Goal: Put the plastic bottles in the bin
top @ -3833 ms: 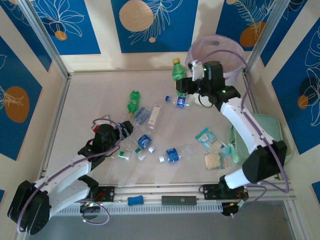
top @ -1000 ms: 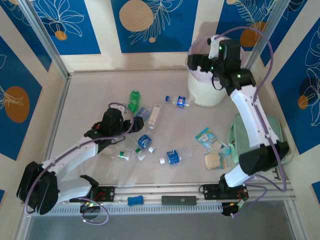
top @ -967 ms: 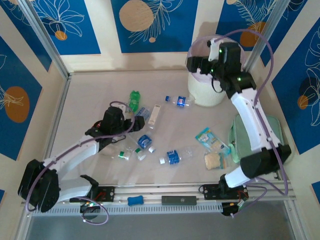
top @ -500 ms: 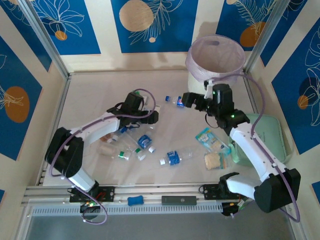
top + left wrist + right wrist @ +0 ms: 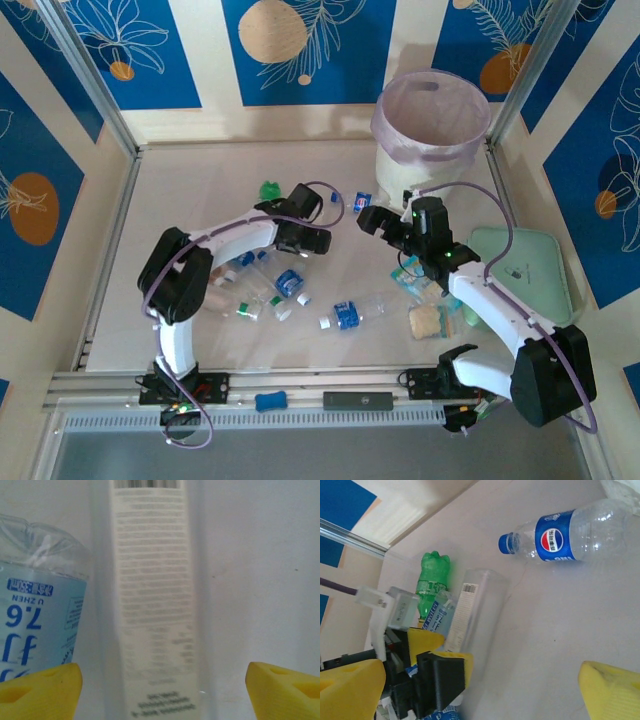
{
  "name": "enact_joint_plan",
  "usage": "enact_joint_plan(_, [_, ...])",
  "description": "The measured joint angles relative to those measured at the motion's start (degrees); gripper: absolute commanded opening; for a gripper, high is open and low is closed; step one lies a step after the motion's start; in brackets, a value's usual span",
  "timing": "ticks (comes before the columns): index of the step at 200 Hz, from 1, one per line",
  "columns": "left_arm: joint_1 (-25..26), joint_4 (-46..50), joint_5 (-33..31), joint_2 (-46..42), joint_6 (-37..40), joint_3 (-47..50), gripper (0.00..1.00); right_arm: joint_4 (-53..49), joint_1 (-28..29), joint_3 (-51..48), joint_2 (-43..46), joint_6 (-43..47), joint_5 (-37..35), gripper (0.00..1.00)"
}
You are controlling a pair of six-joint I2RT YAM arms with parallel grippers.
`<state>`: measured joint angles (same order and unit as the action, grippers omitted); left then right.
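Table (image 5: 190, 185): clear box (image 5: 155, 605), blue-label bottle (image 5: 40, 615) crowd left claw (image 5: 162, 690); snack packet (image 5: 409, 284) apart.

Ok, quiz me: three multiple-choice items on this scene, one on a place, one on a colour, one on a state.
1. The bin stands: A) far right of the table B) near left C) centre.
2. The Pepsi bottle has a cap coloured: A) white B) blue C) yellow.
3. The right claw is: A) shut on a bottle B) open, empty C) shut on a packet.
Answers: 1 A, it sits at the far right edge; 2 B, blue in the right wrist view; 3 B, its fingers stand wide apart, nothing between.
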<state>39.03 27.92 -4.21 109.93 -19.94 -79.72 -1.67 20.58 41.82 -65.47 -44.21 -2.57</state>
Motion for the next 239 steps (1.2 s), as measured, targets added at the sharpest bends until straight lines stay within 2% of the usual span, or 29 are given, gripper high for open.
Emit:
enact_joint_plan(46, [0.00,1.75,-1.90,2.82,1.01,-2.56,0.79,1.27,0.07,-0.33,0.00,-0.85,-0.28,0.99])
enact_joint_plan(91, [0.00,1.88,-1.90,5.22,1.01,-2.64,0.78,1.22,0.09,-0.50,0.00,-1.05,-0.57,0.99])
enact_joint_plan(116, [0.00,2.01,-1.88,6.49,0.98,-3.08,0.70,1.16,0.09,-0.50,0.00,-1.03,-0.85,0.99])
enact_joint_plan(149, [0.00,1.84,-1.88,7.23,1.38,-3.48,0.53,0.96,0.09,-0.50,0.00,-1.01,-1.73,0.99])
enact_joint_plan(174, [0.00,1.36,-1.86,7.15,1.44,-3.43,0.48,0.79,0.09,-0.50,0.00,-1.03,-1.92,0.99])
enact_joint_plan(203, [0.00,-0.85,-1.36,5.46,1.42,-1.11,0.47,0.87,0.09,-0.48,-0.24,-1.05,-1.62,0.99])
enact_joint_plan(239, [0.00,-4.90,1.44,-1.25,1.40,4.17,0.47,2.25,0.11,-0.44,-2.67,-1.46,1.42,0.99])
